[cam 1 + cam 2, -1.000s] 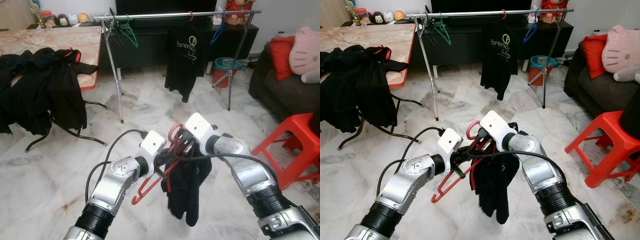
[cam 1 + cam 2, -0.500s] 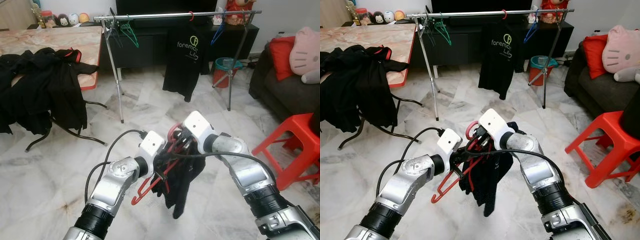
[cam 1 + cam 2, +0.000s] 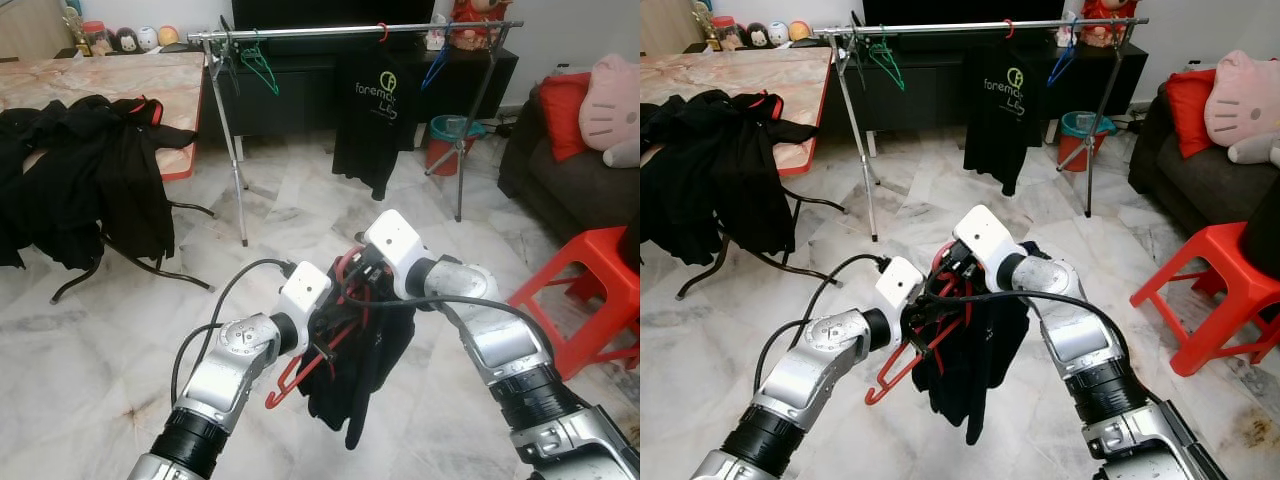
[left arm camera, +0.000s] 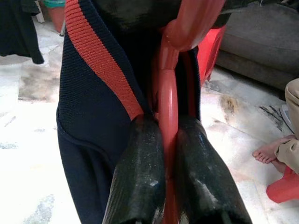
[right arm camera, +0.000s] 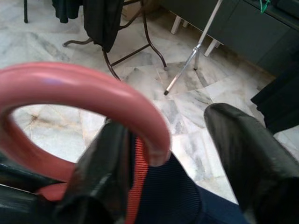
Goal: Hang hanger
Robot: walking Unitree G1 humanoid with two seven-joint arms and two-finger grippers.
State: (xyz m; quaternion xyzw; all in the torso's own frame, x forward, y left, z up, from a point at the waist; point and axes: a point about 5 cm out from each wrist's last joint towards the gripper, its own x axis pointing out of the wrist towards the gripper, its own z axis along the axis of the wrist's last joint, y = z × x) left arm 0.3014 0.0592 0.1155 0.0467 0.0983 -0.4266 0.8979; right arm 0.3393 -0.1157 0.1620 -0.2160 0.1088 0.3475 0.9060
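A heap of black clothes lies draped over the edge of a marble-topped table at far left, above a pale marble floor. Behind it a metal clothes rail spans the back of the room, carrying a green hanger near its left end, a black printed T-shirt on a red hook towards the middle and a blue hanger further right.

In the foreground the left gripper is clamped on the red hanger, its two black fingers pressed against either side of the hanger's red bar in the left wrist view. The hanger is held in mid-air before the robot, well short of the rail, with a dark garment bearing a red stripe hung over it and trailing down between the two arms.

Just to the right, the right gripper sits at the top of the hanger, its fingers spread apart around the red hook; one finger appears to touch the hook's inner side, though the close, blurred view leaves that unsure.

At far right stand a red plastic stool and a dark sofa holding a red cushion and a pink plush toy. A person's bare foot rests on the floor in the left wrist view.
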